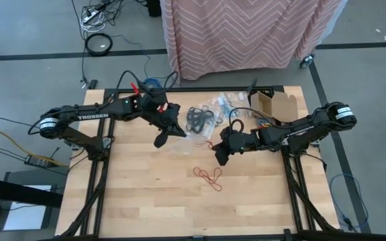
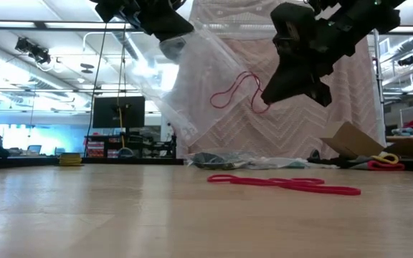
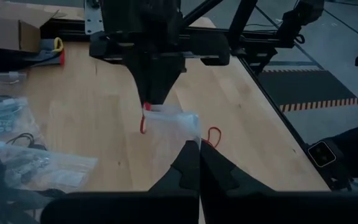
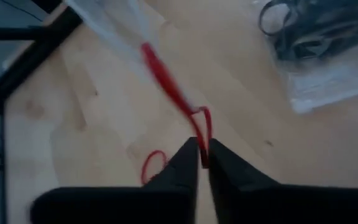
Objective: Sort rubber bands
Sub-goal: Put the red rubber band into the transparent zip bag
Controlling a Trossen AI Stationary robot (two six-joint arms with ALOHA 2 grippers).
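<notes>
My left gripper [image 1: 161, 140] is raised over the table's middle, shut on a clear plastic bag [image 2: 199, 79] that hangs from it. Facing it, my right gripper [image 1: 218, 159] is shut on a red rubber band [image 2: 235, 89], also lifted. The band's far end [image 4: 151, 56] reaches the bag; I cannot tell whether it is inside. More red rubber bands [image 1: 208, 175] lie flat on the wood below. Black rubber bands [image 1: 200, 119] lie among clear bags at the far middle. My left gripper pinches the clear bag's edge [image 3: 188, 134] between its two fingers, slanting down from the table's left. The bag hangs clear of the table, sloping down toward my right gripper. My right gripper pinches one end of the red band [image 4: 202, 127] between its fingertips, slanting down from the table's right. The band is lifted clear and runs from the fingers toward the bag.
A pile of clear bags [image 1: 223, 104] lies at the far middle, with an open cardboard box [image 1: 277, 104] at the far right. Bare wood [image 1: 146, 201] stretches toward the near edge. A patterned cloth [image 1: 246, 33] hangs beyond the far edge.
</notes>
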